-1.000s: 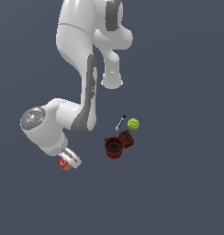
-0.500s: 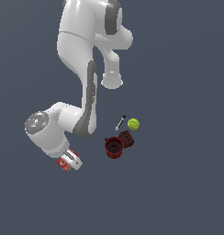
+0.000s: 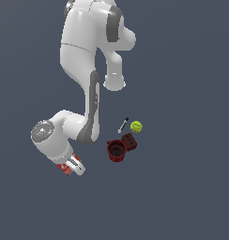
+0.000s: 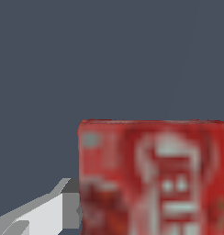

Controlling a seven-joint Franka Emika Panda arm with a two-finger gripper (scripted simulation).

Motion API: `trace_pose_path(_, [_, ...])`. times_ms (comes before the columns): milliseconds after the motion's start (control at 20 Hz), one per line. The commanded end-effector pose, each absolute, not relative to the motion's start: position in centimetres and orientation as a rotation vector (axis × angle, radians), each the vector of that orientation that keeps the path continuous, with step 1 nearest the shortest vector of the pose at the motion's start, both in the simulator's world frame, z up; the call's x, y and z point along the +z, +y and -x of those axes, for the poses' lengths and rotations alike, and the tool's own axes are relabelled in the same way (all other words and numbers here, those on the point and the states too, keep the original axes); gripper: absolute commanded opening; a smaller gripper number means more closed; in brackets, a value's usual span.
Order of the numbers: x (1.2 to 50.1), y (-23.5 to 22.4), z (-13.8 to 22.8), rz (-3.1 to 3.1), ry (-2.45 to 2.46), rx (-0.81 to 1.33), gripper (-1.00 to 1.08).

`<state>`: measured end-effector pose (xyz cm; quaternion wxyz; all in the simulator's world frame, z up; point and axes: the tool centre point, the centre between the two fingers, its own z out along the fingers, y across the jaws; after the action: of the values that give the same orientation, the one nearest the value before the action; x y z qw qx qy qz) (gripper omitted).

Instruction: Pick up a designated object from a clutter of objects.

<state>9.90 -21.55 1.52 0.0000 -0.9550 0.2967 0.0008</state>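
The designated object, a flat red box [image 3: 64, 168] with white lettering, sits between the fingers of my gripper [image 3: 72, 167] at the exterior view's lower left. It fills much of the wrist view as a red box [image 4: 155, 179], with one grey finger [image 4: 54, 209] pressed against its side. The other finger is hidden. The rest of the clutter of objects lies apart, toward the exterior view's right: a dark red mug [image 3: 116, 150], a brown block [image 3: 129, 141], a yellow-green ball [image 3: 136, 126] and a thin black-and-white marker [image 3: 123, 125].
The white arm [image 3: 88, 117] bends down from the upper middle of the exterior view and passes just beside the mug. A plain dark grey floor [image 3: 182, 197] lies all around.
The wrist and gripper have shifted slightly toward the exterior view's right, but the red box has stayed where it was. The mug, block, ball and marker have stayed put.
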Motion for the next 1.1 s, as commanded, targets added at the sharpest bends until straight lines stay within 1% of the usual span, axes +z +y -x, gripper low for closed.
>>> trace_pose_path(0, [1.5,-21.6,-10.0,3.0,0.932,0.0,-1.0])
trace_pose_path(650, [1.8,-21.4,-9.9,3.0,0.932,0.0,-1.0])
trace_pose_path(1050, [4.4,-20.0,-9.0,3.0,0.932,0.0,-1.0])
